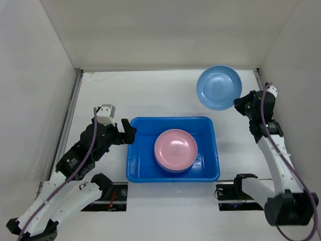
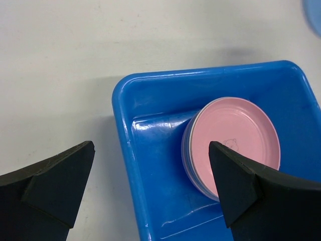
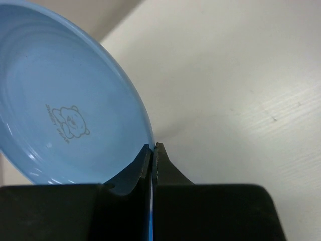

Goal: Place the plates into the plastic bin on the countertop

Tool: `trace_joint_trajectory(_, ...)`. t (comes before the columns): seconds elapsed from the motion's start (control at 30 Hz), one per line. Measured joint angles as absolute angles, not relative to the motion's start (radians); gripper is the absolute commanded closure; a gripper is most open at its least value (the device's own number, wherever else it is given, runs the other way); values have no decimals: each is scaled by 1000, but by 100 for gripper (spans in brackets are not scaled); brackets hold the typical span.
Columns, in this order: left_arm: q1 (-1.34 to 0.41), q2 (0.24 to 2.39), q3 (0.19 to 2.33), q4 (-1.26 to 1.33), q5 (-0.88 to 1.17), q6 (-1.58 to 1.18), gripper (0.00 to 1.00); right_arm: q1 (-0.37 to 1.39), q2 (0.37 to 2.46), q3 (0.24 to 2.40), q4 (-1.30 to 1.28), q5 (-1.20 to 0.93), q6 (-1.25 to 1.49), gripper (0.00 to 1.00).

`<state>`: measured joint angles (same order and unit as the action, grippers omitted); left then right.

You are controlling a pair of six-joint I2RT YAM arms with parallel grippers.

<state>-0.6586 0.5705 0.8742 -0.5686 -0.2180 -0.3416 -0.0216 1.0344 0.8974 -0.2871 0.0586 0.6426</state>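
Right wrist: right pincer [image 3: 153, 147] clamps blue plate [image 3: 65, 100] rim (apparently aloft); left pincer [image 2: 150, 146] wide.

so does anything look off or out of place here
Nothing stands out: the pink plate sits level inside the plastic bin, and the right gripper holds the light blue plate by its rim.

You've got a plain white back wall [image 1: 165, 30] up top, with a white left wall [image 1: 30, 75] and right wall [image 1: 296, 40] closing in either side.
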Motion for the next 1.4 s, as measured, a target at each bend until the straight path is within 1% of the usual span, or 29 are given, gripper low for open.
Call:
trace_joint_trajectory(0.17, -650, 571, 843, -557, -218, -345, 0, 132, 804, 895, -341, 64, 643, 100)
trace_joint_trajectory(0.33, -638, 562, 824, -514, -218, -356, 0, 344, 684, 881, -462, 83, 624, 100)
trace_joint_trajectory(0.5, -604, 551, 783, -475, -218, -376, 0, 575, 626, 810, -596, 156, 626, 100)
trace_joint_trajectory(0.7, -557, 547, 759, -443, -219, -401, 0, 758, 652, 725, -689, 231, 664, 100)
trace_joint_trajectory(0.83, -541, 536, 751, -420, -220, -416, 0, 801, 700, 709, -691, 262, 684, 100)
trace_joint_trajectory(1.2, -528, 520, 728, -407, -219, -431, 0, 819, 864, 706, -617, 292, 690, 98)
trace_joint_trajectory(1.33, -526, 519, 726, -407, -219, -432, 0, 841, 897, 706, -612, 293, 690, 94)
trace_joint_trajectory(1.4, -523, 519, 726, -407, -219, -432, 0, 846, 898, 706, -612, 294, 690, 90)
